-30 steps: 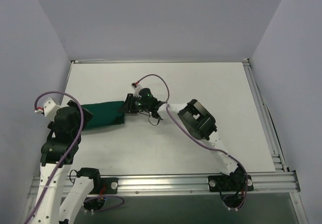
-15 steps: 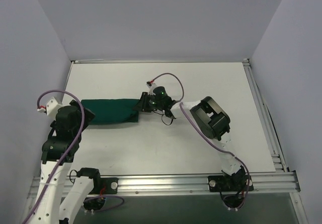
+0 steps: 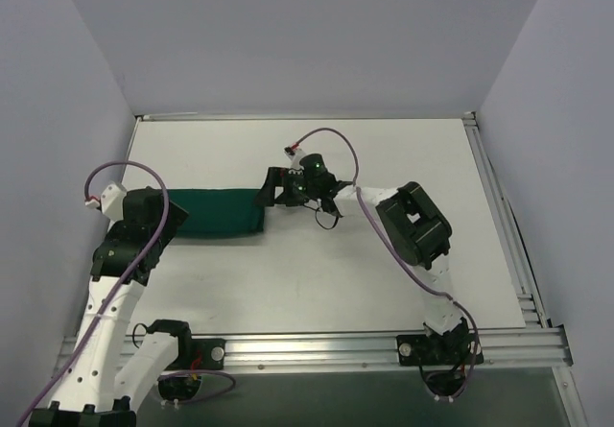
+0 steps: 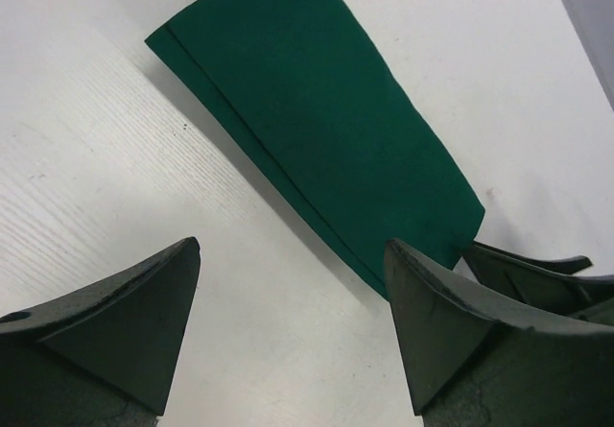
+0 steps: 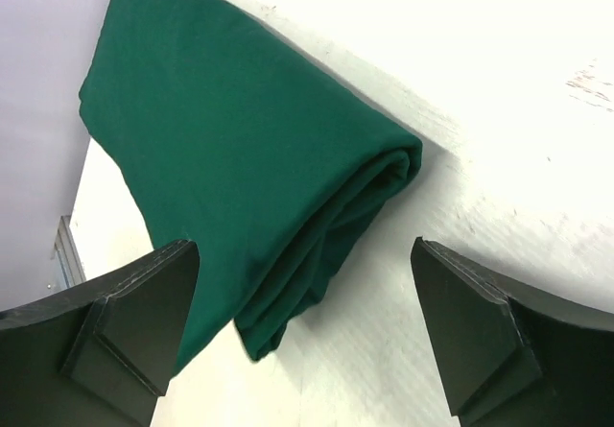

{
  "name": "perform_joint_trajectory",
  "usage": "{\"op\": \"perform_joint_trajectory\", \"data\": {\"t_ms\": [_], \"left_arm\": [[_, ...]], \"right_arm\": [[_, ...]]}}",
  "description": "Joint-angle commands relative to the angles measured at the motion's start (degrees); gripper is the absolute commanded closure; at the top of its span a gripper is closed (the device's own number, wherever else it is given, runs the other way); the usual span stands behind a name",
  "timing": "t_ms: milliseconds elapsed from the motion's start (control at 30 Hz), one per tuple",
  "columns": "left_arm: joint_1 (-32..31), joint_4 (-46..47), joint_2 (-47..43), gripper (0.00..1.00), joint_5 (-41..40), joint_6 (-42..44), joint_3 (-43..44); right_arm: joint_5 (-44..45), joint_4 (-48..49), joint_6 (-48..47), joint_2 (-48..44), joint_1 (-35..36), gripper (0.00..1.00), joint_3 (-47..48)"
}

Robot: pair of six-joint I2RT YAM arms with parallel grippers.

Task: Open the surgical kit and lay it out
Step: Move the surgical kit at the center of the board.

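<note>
1. Change: the wrap (image 3: pixel 221 213) has slid rightward on the tabletop (image 3: pixel 403 158). It has swung from a slant to lie parallel w/ the far edge, and it looks stretched out longer than a sec ago.
2. R arm (image 3: pixel 414 224) has drawn back toward the middle w/ it. R jaws are now spread wide and gripping nothing. In the wrist view the wrap's rolled right end sits just ahead, between them.
3. L arm (image 3: pixel 129 247) has shifted only a little. L jaws are also spread & empty, w/ the stepped double-layer left end lying just ahead.
4. My read: repositioning is done but the bundle is still fully folded, so opening proper hasn't begun. No tray or instruments show; presumably they're inside the folds, can't confirm.
5. Location: left half of the tabletop, about mid-depth. Left end is near the left edge, right end roughly at centre.
6. Room:
   - The right half is bare, as is the strip along the far edge, so you've got space to unfold rightward & away.
   - The left edge is tight, since the side wall & L arm crowd it.
   - Arm bases sit at the near edge, so keep flaps off that rail.
</note>
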Motion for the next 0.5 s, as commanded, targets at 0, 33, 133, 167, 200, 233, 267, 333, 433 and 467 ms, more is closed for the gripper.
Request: {"op": "perform_joint_trajectory", "data": {"t_ms": [0, 33, 133, 167, 200, 233, 267, 333, 433, 467], "left_arm": [[0.33, -3.31, 2.21, 0.14, -1.37, -2.57, 2.46], [0.33, -3.58, 3.17, 0.14, -1.28, -3.10, 2.64], [0.33, -4.03, 3.44, 0.14, -1.37, -3.63, 2.82], [0.33, -3.85, 3.36, 0.14, -1.46, -3.63, 2.73], [0.33, -3.33, 3.01, 0.14, -1.46, -3.63, 2.38], [0.33, -2.97, 2.66, 0.14, -1.37, -3.54, 2.29], [0.33, -2.80, 2.48, 0.14, -1.37, -3.54, 2.20], [0.33, -2.45, 2.21, 0.14, -1.37, -3.46, 2.20], [0.33, -2.88, 2.39, 0.14, -1.37, -3.19, 2.64], [0.33, -3.23, 2.39, 0.14, -1.46, -3.11, 3.08]], "right_arm": [[2.50, -8.64, -4.13, -8.47, 0.23, 0.00, 2.72], [2.77, -9.62, -4.21, -9.35, 0.58, 0.00, 2.64], [3.65, -13.67, -4.39, -12.25, 2.95, 0.00, 1.06], [4.08, -14.20, -3.95, -13.65, 3.57, 0.00, 0.53], [5.31, -14.12, -2.99, -14.44, 4.44, 0.00, -1.56], [5.58, -13.42, -2.46, -15.23, 4.97, 0.00, -2.72], [5.93, -12.89, -2.02, -16.55, 5.59, 0.05, -3.60], [7.77, -13.67, -1.23, -17.26, 7.78, 0.10, -4.57], [9.88, -13.33, 0.35, -17.53, 10.33, 0.17, -5.62], [10.24, -11.85, 1.05, -17.70, 10.69, 0.18, -6.24]]}}
